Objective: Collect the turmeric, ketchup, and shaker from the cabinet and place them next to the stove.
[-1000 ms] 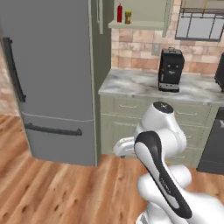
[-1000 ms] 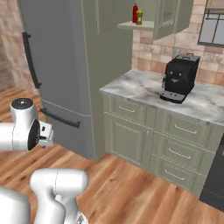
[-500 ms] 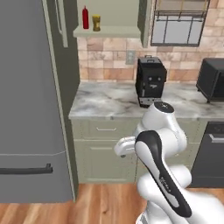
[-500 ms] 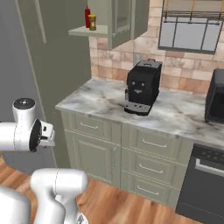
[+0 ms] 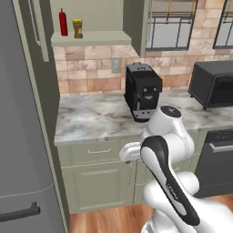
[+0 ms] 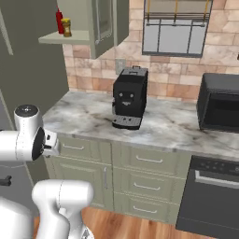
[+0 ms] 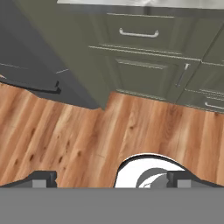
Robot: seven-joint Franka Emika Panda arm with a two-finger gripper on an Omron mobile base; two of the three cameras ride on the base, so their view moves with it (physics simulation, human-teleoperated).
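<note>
The base has driven right, so the cabinet (image 5: 91, 38) with ketchup (image 5: 63, 22) and turmeric (image 5: 78, 28) is nearer; the gripper (image 7: 111, 178), wide open and empty, points at the floor.

A black coffee machine (image 5: 143, 92) stands on the marble surface (image 5: 95, 119), near the brick wall. High up to the left of the coffee machine is the open cabinet (image 5: 91, 27). On its shelf stands the red ketchup (image 5: 63, 22), and the turmeric (image 5: 78, 28) with its yellow lid is just beside it, on the side closer to the coffee machine. To the right of the coffee machine sits a black oven box (image 5: 214, 83) on the same surface. Below the coffee machine are green drawers (image 5: 93, 153). The white robot arm (image 5: 166, 159) bends in front of the coffee machine. Far left of it is a big grey fridge (image 5: 20, 150).
</note>
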